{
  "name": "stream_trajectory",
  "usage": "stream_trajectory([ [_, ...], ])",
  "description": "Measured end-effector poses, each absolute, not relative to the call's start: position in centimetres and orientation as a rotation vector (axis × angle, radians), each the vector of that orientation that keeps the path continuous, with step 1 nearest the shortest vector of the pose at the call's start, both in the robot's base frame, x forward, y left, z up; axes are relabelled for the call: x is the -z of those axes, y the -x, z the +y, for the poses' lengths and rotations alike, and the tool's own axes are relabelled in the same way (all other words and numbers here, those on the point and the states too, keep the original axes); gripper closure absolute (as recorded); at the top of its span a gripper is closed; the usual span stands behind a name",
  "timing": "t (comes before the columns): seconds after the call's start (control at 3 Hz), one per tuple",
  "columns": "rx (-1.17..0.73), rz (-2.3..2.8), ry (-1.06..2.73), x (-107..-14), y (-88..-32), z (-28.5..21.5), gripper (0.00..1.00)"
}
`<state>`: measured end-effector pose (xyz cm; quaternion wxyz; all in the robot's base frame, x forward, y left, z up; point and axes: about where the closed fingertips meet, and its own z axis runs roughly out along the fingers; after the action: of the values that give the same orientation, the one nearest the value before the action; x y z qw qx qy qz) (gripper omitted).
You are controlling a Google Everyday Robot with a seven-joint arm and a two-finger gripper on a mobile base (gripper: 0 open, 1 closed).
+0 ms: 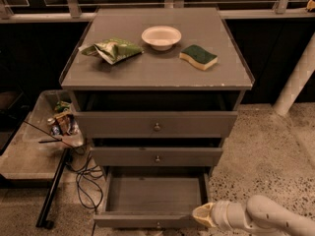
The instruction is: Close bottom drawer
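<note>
A: Where's the claw?
B: The claw [203, 215] is low at bottom right, on the end of the pale arm [269, 219]. It's shut.
A: Bottom drawer?
B: The bottom drawer [147, 221] is pulled out, just left of the claw. The claw tip is at the right end of its front panel; we can't confirm contact. Inside we see only bare grey floor.
A: Other drawers?
B: Middle drawer [157, 157] and top drawer [156, 124] are up and left of the claw, with a dark gap above each. Their contents are hidden.
A: Cabinet top?
B: The cabinet [157, 75] top is well above the claw. There's a white bowl [161, 37], and we see only its white inside. A sponge [198, 56] is to its right and a crumpled green bag [112, 49] to its left.
A: Any other containers?
B: A clear bin [44, 96] is far left of the claw, with a can [52, 125] and wrappers [65, 119] in it. Black cables [86, 176] lie between the bin and the bottom drawer.
</note>
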<state>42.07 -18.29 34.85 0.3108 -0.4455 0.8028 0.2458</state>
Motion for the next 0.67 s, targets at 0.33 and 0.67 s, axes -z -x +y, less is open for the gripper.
stream_trajectory([
  [0.33,-0.698,2.079,1.142,-31.1,-41.1,-19.0,1.0],
  [0.67,-0.726,2.09,1.149,-27.4,-40.6,-18.9,1.0],
])
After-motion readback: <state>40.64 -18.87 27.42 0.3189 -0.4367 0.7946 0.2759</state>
